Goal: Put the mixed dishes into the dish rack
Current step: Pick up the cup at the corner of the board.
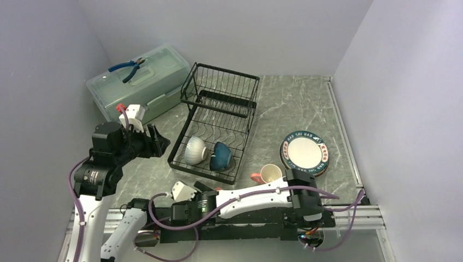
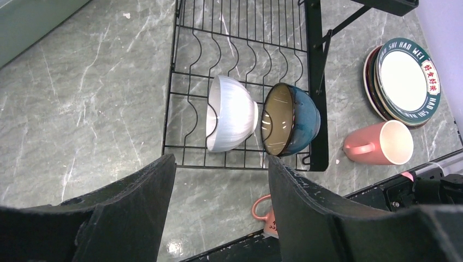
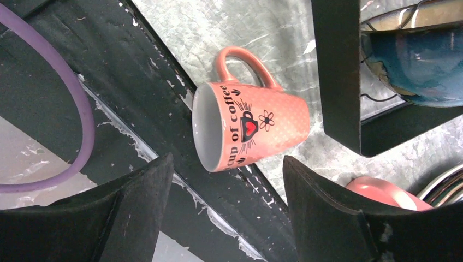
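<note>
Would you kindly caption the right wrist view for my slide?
Open right pincer above a pink mug lying sideways beside the rack.

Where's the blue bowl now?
In the top view, the blue bowl sits at the near end of the dish rack, right of the white bowl.

**Light:** bright, soft and even in your top view. The dish rack (image 1: pixel 218 117) casts only a faint shadow on the marble tabletop (image 1: pixel 295 109) under it.

**Glare:** in your left wrist view, a white patch on the tabletop just off the rack's near end, and in your right wrist view, streaks inside the blue bowl (image 2: pixel 286 126) in the rack.

**Focus:** pink mug (image 3: pixel 248 128) beside the rack is sharp. Black fingers (image 3: pixel 125 218) nearest your wrist lenses are soft-edged and nearly featureless.
</note>
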You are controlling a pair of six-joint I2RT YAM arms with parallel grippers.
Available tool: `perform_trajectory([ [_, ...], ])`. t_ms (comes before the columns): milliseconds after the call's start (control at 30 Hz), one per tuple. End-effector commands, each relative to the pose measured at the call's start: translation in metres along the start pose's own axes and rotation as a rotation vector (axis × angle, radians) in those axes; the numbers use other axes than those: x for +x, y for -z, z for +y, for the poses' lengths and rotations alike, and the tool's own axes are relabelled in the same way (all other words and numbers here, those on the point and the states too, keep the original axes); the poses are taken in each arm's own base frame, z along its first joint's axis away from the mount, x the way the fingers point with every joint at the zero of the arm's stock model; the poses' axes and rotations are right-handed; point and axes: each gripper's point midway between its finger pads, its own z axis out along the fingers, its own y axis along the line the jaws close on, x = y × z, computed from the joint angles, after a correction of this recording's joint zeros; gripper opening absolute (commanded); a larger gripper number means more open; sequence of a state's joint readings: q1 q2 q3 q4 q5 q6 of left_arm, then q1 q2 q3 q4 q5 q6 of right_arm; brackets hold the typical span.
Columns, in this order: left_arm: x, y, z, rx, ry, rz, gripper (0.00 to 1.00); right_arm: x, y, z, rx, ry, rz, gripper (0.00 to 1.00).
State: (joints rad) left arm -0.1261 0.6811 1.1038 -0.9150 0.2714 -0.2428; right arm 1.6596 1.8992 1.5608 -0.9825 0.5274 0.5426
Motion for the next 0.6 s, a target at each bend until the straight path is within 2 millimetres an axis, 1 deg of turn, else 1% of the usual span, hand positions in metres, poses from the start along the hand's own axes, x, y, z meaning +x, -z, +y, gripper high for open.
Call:
perform_trajectory([
  [0, -0.003, 0.006, 0.000, -0.005, -0.010, -0.045, 0.68, -0.009, 0.003, 0.002, 0.034, 0.009, -0.020, 0.75],
  [67, -0.001, 0.008, 0.002, -0.013, -0.015, -0.053, 0.69, -0.007, -0.002, 0.005, 0.042, 0.017, -0.014, 0.75],
  [200, -0.001, 0.011, 0.002, -0.014, -0.012, -0.083, 0.68, -0.004, -0.011, 0.005, 0.079, 0.025, -0.004, 0.74],
  [433, 0.000, 0.013, 0.005, -0.030, -0.001, -0.126, 0.68, 0.002, -0.023, -0.003, 0.155, 0.056, 0.011, 0.70],
  [567, 0.000, 0.014, 0.007, -0.038, 0.007, -0.142, 0.68, 0.004, -0.025, -0.009, 0.207, 0.065, 0.018, 0.67],
])
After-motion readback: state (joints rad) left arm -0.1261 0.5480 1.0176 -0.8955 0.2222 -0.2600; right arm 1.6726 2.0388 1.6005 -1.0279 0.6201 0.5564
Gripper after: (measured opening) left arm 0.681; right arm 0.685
